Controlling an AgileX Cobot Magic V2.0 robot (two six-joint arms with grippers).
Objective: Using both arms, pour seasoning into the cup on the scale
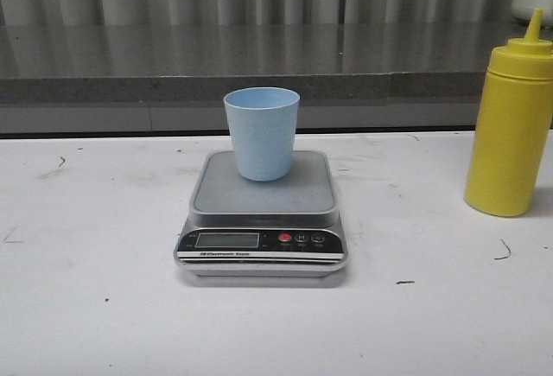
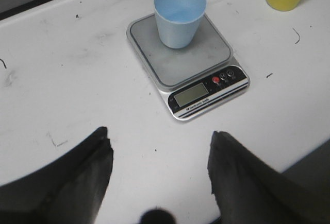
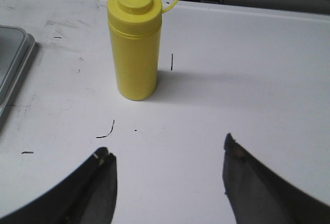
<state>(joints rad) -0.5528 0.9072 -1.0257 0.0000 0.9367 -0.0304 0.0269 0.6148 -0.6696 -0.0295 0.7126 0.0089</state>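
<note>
The pale blue cup (image 1: 262, 132) stands upright on the grey platform of the silver scale (image 1: 261, 220) at the table's middle. The yellow seasoning bottle (image 1: 511, 125) stands upright at the right, apart from the scale. Neither gripper shows in the front view. In the left wrist view my left gripper (image 2: 160, 134) is open and empty over bare table, short of the scale (image 2: 206, 87) and cup (image 2: 179, 13). In the right wrist view my right gripper (image 3: 167, 147) is open and empty, short of the bottle (image 3: 135, 44).
The white table (image 1: 95, 246) carries small black marks. A grey ledge (image 1: 173, 65) and a corrugated wall run along the back. The table's near edge shows in the left wrist view (image 2: 309, 157). The scale's corner shows in the right wrist view (image 3: 13, 59).
</note>
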